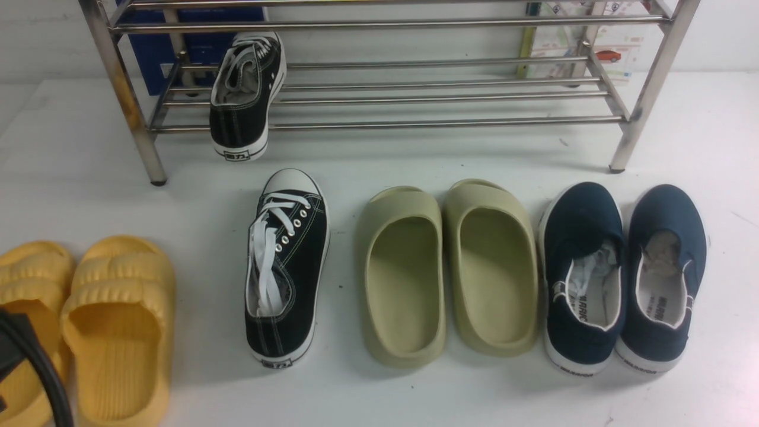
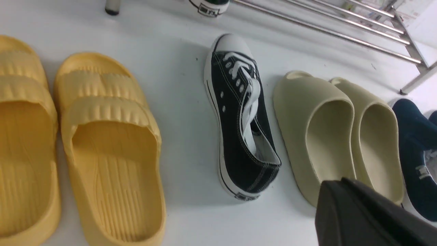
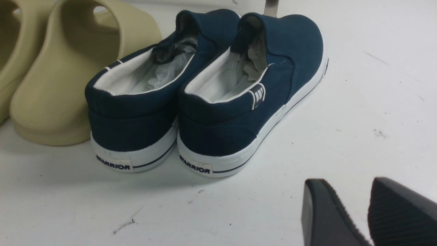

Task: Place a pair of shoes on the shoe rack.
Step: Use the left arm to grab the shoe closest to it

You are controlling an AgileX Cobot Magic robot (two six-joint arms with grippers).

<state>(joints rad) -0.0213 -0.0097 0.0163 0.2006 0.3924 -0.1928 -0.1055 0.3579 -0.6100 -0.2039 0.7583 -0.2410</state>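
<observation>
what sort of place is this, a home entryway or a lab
Probably a staged robot test area, not a home: a steel shoe rack stands on a bare white surface, with yellow slippers, beige slippers and navy slip-ons lined up before it.

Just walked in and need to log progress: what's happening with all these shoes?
A two-armed robot is putting a pair of sneakers away. One black sneaker lies on the rack, on its lower tier, heel jutting over the front bar. The second sneaker sits on the floor between the yellow slippers and the beige slippers. Nothing is held in view: left jaws shut, right jaws open.
</observation>
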